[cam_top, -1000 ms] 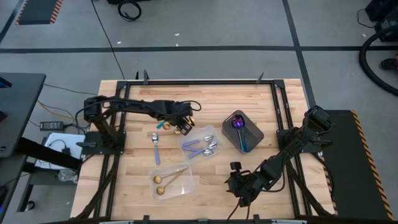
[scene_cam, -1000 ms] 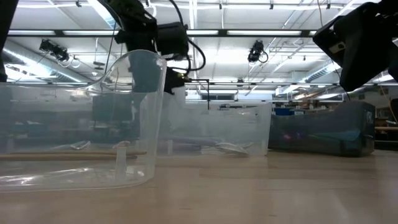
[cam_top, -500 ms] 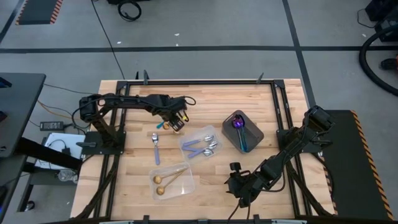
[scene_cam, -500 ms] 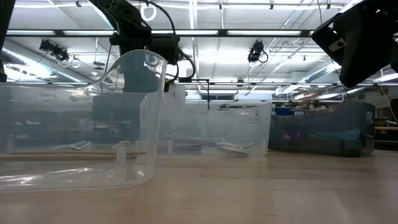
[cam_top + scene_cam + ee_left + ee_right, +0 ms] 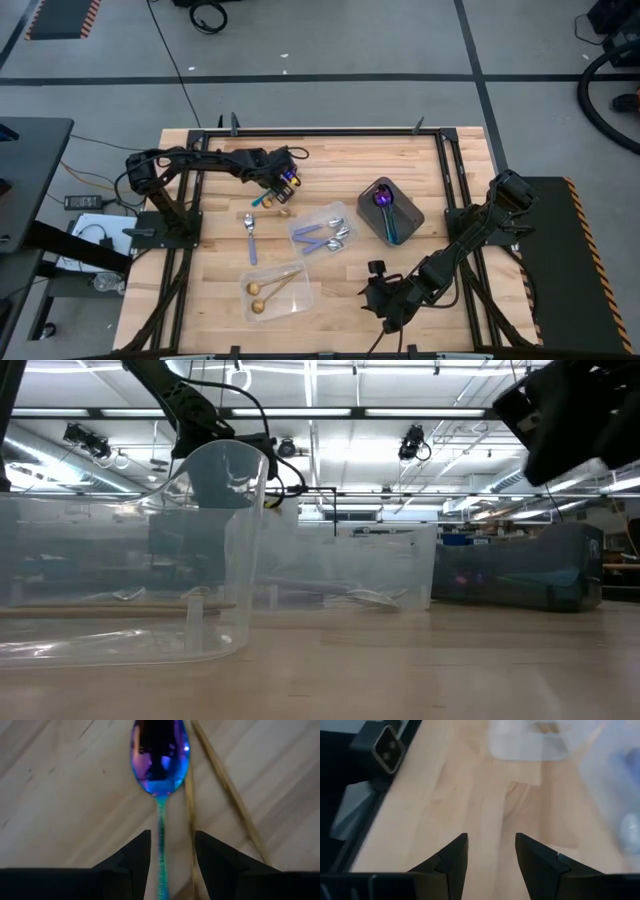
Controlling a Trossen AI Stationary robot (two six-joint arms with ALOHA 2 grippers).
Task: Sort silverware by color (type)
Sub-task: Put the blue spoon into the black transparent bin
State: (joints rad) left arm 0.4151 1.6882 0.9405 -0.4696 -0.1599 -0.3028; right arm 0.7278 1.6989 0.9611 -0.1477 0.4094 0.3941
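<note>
You're lining up a pick: the left gripper [image 5: 171,851] hovers spread open astride the handle of an iridescent spoon [image 5: 161,762] lying on the table [image 5: 400,150] beside a gold one [image 5: 190,810]. Next, descend and close squarely. The right gripper [image 5: 490,851] waits open. No writing is legible

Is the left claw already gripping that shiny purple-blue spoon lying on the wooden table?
Apart. In the left wrist view the left gripper has its fingers open on either side of the iridescent purple-blue spoon, with bare wooden table showing between each finger and the slim handle.
</note>
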